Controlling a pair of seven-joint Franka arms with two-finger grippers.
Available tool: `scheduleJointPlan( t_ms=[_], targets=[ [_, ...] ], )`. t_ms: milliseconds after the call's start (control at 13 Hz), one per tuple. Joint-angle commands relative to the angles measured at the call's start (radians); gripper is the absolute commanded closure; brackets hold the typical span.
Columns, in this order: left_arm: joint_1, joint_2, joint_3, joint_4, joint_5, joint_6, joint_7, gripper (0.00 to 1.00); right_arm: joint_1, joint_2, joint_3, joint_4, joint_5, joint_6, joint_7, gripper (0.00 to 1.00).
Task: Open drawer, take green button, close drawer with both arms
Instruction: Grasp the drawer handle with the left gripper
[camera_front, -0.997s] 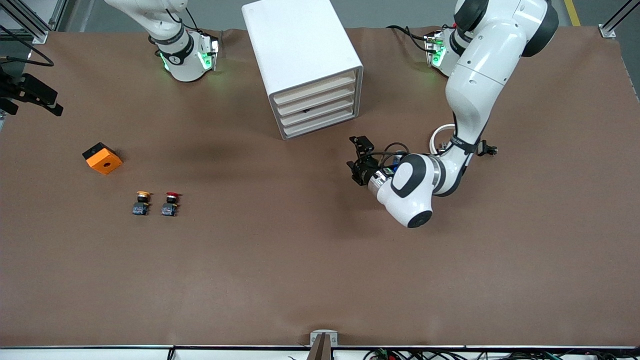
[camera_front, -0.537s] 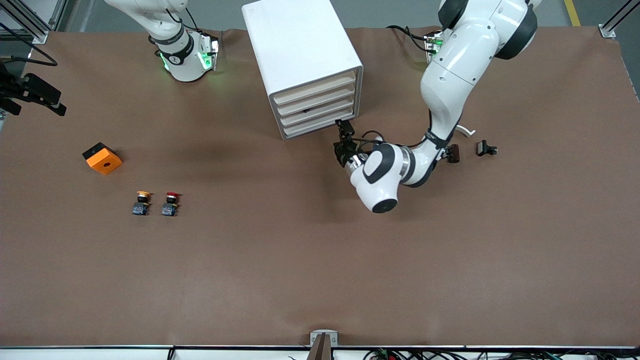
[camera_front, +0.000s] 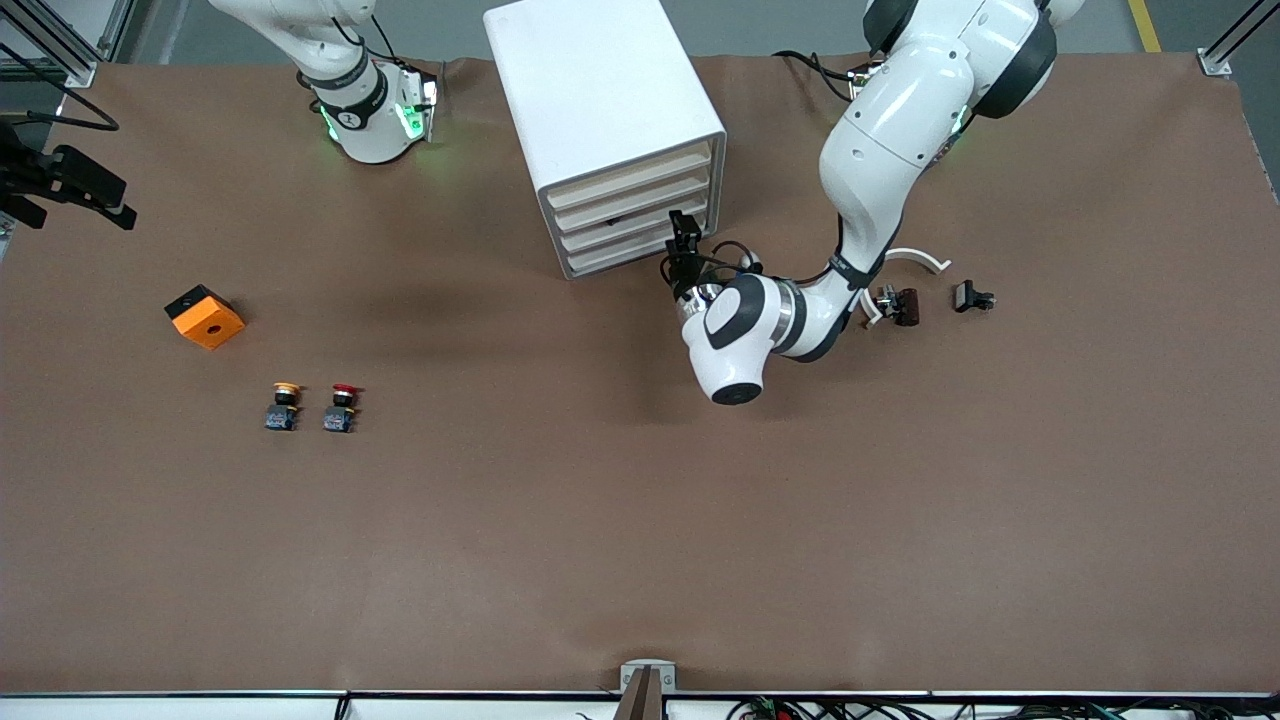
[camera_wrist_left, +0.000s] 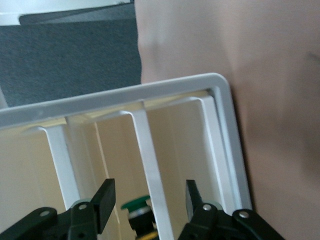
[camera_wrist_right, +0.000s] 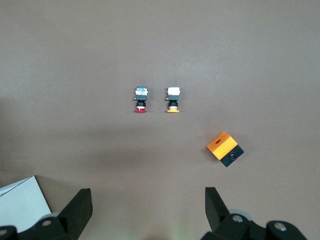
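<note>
The white cabinet stands at the table's back middle, its four cream drawer fronts all pushed in. The drawer, third from the top, shows a dark spot. My left gripper is open right at the drawer fronts, at the cabinet's edge toward the left arm's end. In the left wrist view the open gripper straddles a white divider. The green button shows between the fingers, inside the cabinet. My right gripper is open and empty, waiting high over the table.
A yellow-capped button and a red-capped button stand side by side toward the right arm's end, with an orange box nearby. Small dark parts and a white curved piece lie beside the left arm.
My left arm has swung from over the open table to the cabinet, bringing its gripper up to the drawer fronts. The right arm has not moved.
</note>
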Motion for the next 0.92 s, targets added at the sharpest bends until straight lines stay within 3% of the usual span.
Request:
scheduleJointPlan(
  t_ms=[0,383,843],
  targets=[
    [-0.010,-0.008,-0.006,-0.027,-0.019,-0.029,-0.006,0.39,0.003,-0.023,0.008,-0.019,-0.010,-0.003,0.008,0.00],
    [-0.027,-0.002,-0.009,-0.030,-0.020,-0.022,-0.003,0.39,0.003,-0.023,0.009,-0.018,-0.010,0.000,0.007,0.00],
    [-0.044,0.010,-0.008,-0.030,-0.020,-0.010,0.002,0.69,0.003,-0.022,0.009,-0.004,-0.010,0.008,0.007,0.00]
  ],
)
